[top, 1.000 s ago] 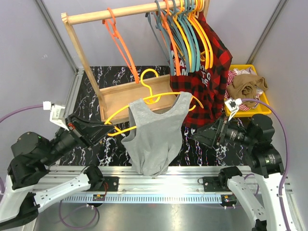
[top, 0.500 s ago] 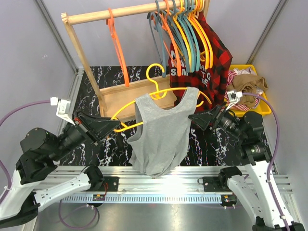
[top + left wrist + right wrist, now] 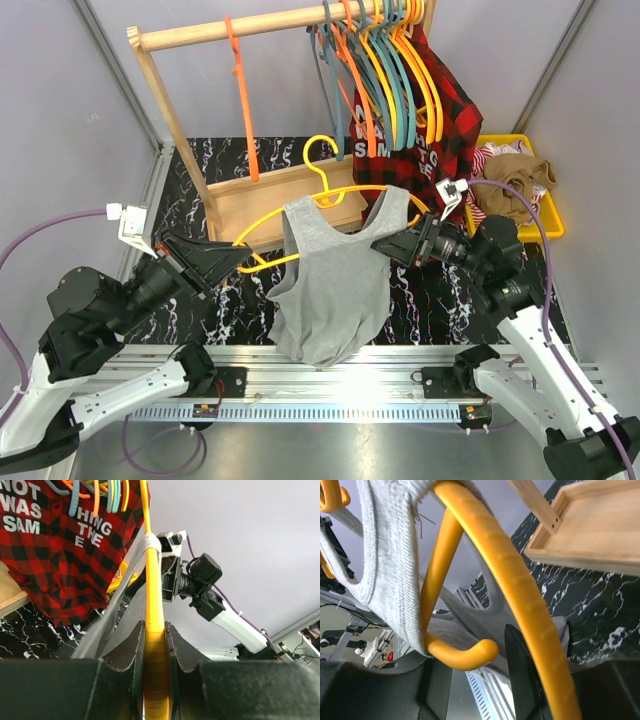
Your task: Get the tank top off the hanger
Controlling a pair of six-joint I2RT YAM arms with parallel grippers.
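Left claw (image 3: 236, 258): clenched on the left end of the yellow plastic hanger (image 3: 154, 605). In the left wrist view you see the bar pinched tight between both fingers. The hanger is held up off the black marbled surface (image 3: 425, 300), in front of the wooden rack (image 3: 265, 205).

Grey sleeveless tank top (image 3: 330, 285): on the hanger, a shoulder strap over each hanger arm. The body hangs down between the two claws (whether the hem touches the near rail cannot be told).

Right claw (image 3: 384, 246): half closed, fingers still apart. It sits right at the tank top's strap on its own side.

Right wrist view: that strap loops over the hanger arm, up and left of the dark finger (image 3: 520, 665). The hanger's curled tip lies over the gap between the fingers. The hanger arm crosses in front of that finger. You cannot tell from these views whether finger and fabric touch.
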